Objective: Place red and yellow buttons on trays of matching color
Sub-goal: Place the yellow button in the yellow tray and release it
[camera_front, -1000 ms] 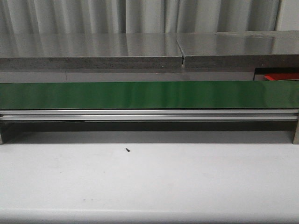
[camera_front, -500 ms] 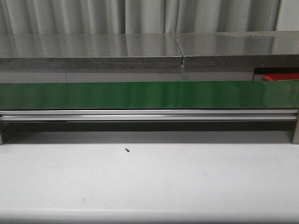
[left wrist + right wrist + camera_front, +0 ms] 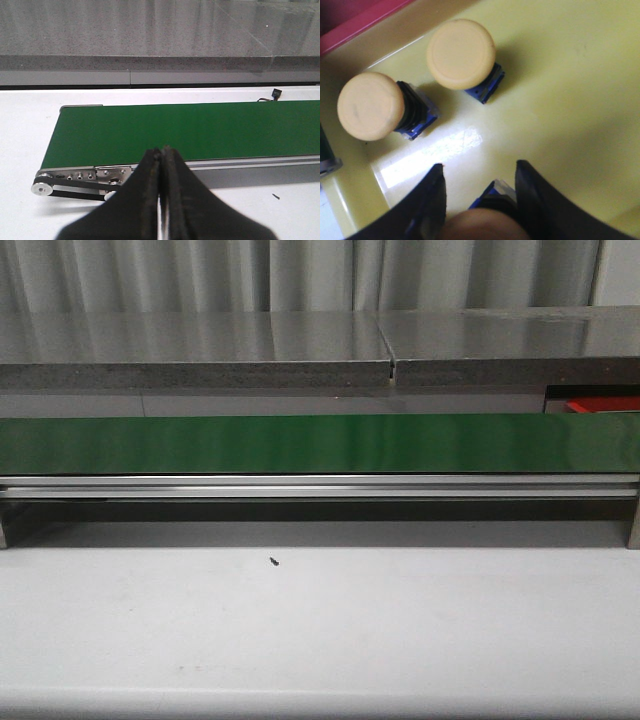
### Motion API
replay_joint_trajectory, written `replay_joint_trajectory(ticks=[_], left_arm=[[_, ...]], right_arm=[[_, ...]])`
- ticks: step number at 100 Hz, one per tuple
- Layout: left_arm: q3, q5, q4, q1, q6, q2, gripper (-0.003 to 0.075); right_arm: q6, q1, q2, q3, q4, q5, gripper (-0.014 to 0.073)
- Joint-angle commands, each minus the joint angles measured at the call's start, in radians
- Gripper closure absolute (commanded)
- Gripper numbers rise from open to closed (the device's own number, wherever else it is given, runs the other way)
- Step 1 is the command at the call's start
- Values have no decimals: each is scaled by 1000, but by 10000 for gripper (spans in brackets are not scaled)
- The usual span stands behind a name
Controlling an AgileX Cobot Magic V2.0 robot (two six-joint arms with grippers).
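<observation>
right gripper is hanging over the yellow tray, fingers apart around a yellow button at bottom centre; contact unclear. two more yellow buttons are sitting upper left. looks like the placing step; next likely lifting clear. left gripper fingers are pressed together, empty, above the green conveyor belt mid-frame, which is showing no buttons. red tray edge top left.
</observation>
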Motion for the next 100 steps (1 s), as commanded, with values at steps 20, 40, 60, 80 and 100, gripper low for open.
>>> replay_joint_trajectory(ticks=[20,40,60,80,100], left_arm=[[-26,-68,-23,-7,-3,2,739],[-26,-68,-23,-7,-3,2,739],[-26,-68,-23,-7,-3,2,739],[-26,-68,-23,-7,-3,2,739],[-26,-68,-23,-7,-3,2,739]], right_arm=[[0,-7,58,-23,23,-103,396],[0,-7,89,-23,39,-116,396],[0,-7,91,-23,41,-109,264],[0,-7,91,-24,58,-105,104],[0,-7,56,-27,74,-93,98]])
